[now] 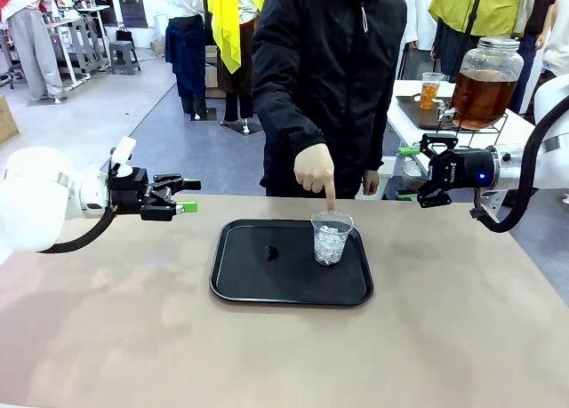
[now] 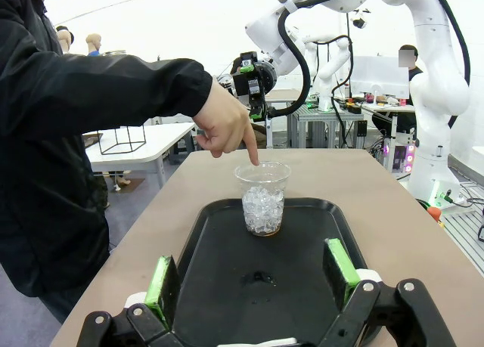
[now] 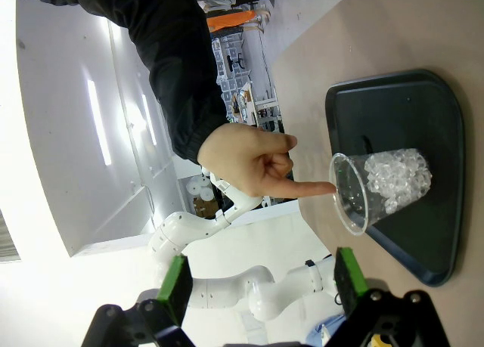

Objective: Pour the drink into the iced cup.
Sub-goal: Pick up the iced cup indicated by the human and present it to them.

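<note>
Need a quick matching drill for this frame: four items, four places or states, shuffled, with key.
Items:
1. iced cup
2. black tray
3. person's hand
4. glass jar of amber drink

Places or states:
a. on a white side table, far right of the front view
b. lying flat on the tan table
c. standing upright on the tray, filled with ice
d. index finger pointing down at the cup's rim

Pairs: 1-c, 2-b, 3-d, 4-a
</note>
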Controlling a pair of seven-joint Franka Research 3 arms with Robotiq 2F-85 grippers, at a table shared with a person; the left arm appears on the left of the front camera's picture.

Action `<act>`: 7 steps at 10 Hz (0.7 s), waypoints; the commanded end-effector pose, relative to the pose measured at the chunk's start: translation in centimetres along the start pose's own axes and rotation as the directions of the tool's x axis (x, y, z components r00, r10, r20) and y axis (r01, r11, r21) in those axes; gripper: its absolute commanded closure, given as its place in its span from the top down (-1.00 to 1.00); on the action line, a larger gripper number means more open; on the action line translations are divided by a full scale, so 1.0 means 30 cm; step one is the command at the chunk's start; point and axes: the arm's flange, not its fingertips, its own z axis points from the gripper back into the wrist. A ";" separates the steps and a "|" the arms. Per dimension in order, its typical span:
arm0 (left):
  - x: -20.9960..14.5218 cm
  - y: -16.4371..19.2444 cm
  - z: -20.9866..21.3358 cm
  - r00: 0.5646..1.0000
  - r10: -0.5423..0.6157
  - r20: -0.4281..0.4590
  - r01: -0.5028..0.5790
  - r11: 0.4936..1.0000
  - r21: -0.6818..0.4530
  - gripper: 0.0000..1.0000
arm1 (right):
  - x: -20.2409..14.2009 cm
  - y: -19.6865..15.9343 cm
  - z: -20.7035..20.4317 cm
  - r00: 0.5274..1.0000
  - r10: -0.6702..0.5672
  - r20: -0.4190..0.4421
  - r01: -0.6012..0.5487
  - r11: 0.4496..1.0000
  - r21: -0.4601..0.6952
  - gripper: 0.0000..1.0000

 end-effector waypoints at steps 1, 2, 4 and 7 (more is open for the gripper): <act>0.005 0.000 -0.002 1.000 -0.004 -0.003 0.004 1.000 0.001 1.00 | 0.001 0.005 0.001 1.000 0.001 0.001 -0.001 1.000 0.002 1.00; 0.005 0.000 -0.002 1.000 -0.004 -0.003 0.004 1.000 0.001 1.00 | 0.001 0.005 0.001 1.000 0.001 0.001 -0.001 1.000 0.002 1.00; 0.005 0.000 -0.002 1.000 -0.004 -0.003 0.004 1.000 0.001 1.00 | 0.001 0.005 0.001 1.000 0.001 0.001 -0.001 1.000 0.002 1.00; 0.005 0.000 -0.002 1.000 -0.004 -0.003 0.004 1.000 0.001 1.00 | 0.000 0.000 0.000 1.000 0.000 0.000 0.000 1.000 0.000 1.00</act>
